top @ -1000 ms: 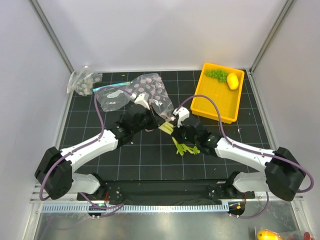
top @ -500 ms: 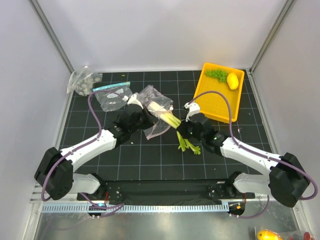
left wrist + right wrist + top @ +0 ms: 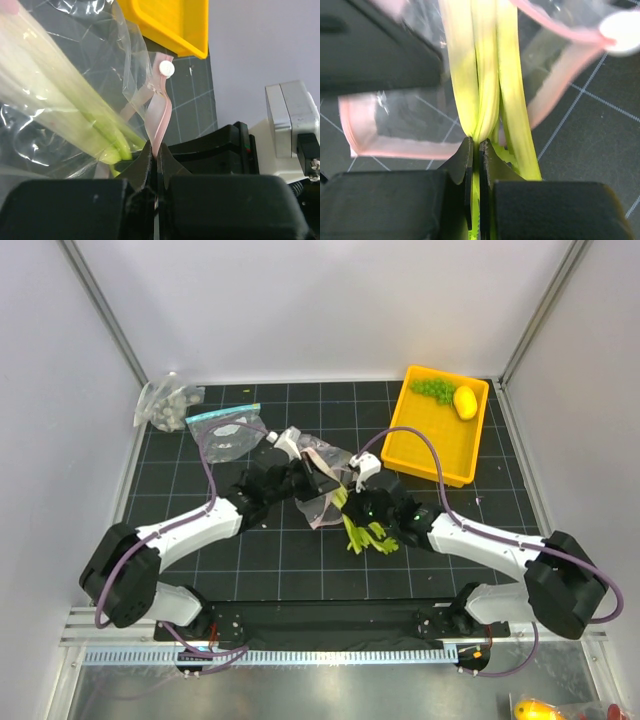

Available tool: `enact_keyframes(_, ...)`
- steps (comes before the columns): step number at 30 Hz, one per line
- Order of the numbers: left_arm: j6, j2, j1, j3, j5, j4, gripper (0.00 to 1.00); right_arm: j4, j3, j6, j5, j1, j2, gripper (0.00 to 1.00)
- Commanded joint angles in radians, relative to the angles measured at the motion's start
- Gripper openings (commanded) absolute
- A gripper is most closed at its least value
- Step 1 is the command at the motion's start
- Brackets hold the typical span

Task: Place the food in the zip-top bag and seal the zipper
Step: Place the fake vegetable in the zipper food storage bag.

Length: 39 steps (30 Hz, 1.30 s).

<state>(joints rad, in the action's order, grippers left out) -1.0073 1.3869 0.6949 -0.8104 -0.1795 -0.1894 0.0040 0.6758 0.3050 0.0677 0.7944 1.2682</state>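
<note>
The clear dotted zip-top bag [image 3: 318,472] is held up at mid-table, its pink-red zipper strip [image 3: 159,115] pinched in my shut left gripper [image 3: 156,150]. The leek [image 3: 480,65] runs white end first into the bag's mouth, and its green leaves [image 3: 366,536] stick out toward the near side. My right gripper [image 3: 476,145] is shut on the leek's green leaves just outside the mouth [image 3: 362,506]. The lemon [image 3: 465,401] and the green grapes [image 3: 433,389] lie in the yellow tray [image 3: 430,455] at the back right.
A clear bag with a light-blue zipper strip [image 3: 226,430] lies at the back left. A small clear bag [image 3: 167,404] of white round things sits in the far left corner. White walls close in the mat on three sides.
The right gripper still holds the leek at the bag's mouth. The left gripper has shifted right with the bag's mouth, so the bag sits closer to the centre.
</note>
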Motion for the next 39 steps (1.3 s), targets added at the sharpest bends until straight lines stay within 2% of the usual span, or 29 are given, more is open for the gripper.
enact_keyframes(1, -0.017, 0.017, 0.035, -0.006, -0.078, -0.107, 0.01, 0.051, 0.065, -0.027, 0.017, 0.019, 0.014, 0.01)
enact_keyframes(5, 0.015, 0.018, 0.057, -0.024, -0.077, -0.096, 0.00, 0.021, 0.090, -0.092, 0.035, 0.066, 0.034, 0.01)
enact_keyframes(9, 0.061, -0.040, 0.054, -0.015, 0.043, -0.024, 0.00, 0.027, 0.085, -0.116, 0.035, 0.081, 0.019, 0.01)
enact_keyframes(12, 0.070, -0.086, 0.046, -0.001, 0.054, -0.018, 0.00, 0.027, 0.077, -0.129, 0.030, 0.085, 0.007, 0.01)
enact_keyframes(16, 0.075, -0.089, 0.048, -0.012, -0.042, -0.027, 0.00, 0.027, 0.076, -0.138, 0.041, 0.088, -0.004, 0.01)
enact_keyframes(20, 0.072, -0.020, 0.051, -0.053, -0.145, -0.032, 0.00, 0.043, 0.059, -0.144, 0.057, 0.086, -0.048, 0.01)
enact_keyframes(26, 0.049, 0.069, 0.066, -0.081, -0.169, -0.050, 0.00, 0.073, 0.013, -0.149, 0.086, 0.086, -0.122, 0.01)
enact_keyframes(34, 0.055, 0.040, 0.077, -0.087, -0.296, -0.085, 0.00, 0.030, 0.053, -0.155, 0.090, 0.088, -0.043, 0.01)
enact_keyframes(39, 0.088, 0.073, 0.077, -0.128, -0.345, -0.045, 0.00, 0.047, 0.031, -0.164, 0.100, 0.085, -0.070, 0.01)
